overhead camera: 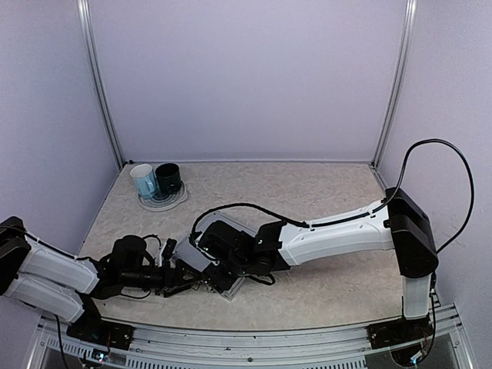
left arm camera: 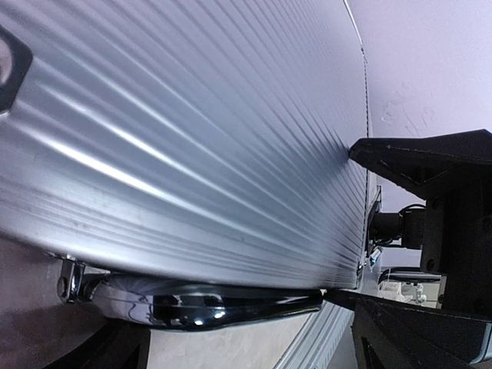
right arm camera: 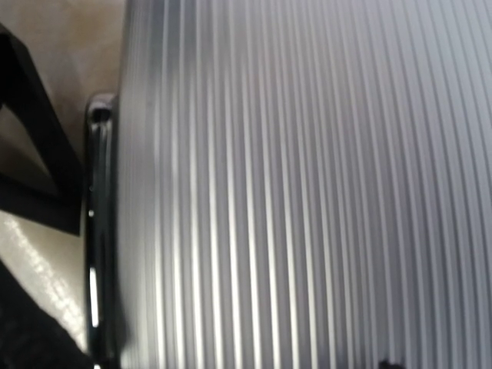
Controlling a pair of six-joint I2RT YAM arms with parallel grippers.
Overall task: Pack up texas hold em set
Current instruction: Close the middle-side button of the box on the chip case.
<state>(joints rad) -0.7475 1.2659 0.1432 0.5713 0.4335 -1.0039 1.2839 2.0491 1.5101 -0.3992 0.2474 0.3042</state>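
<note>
The texas hold em set's case point(overhead camera: 201, 263), silver and ribbed, lies on the counter point(overhead camera: 323, 296) between the two claws, with only its ribbed outside showing. The left claw point(left arm camera: 342, 223) is at the case's handle side. Its fingers point(left arm camera: 430, 165) are spread wide, both tips low by the chrome handle point(left arm camera: 200, 304), one toward each end of it. Whether they press on the case I cannot tell. The right claw point(right arm camera: 77, 254) hangs over the case from the opposite side, the ribbed face close beneath it. Its dark fingers point(right arm camera: 46, 169) are parted, with the ribbed case between them. Well beyond the left claw, toward the back wall, a light-blue mug point(overhead camera: 143, 181) and a dark-green mug point(overhead camera: 167, 178) stand side by side on a plate point(overhead camera: 173, 201).
</note>
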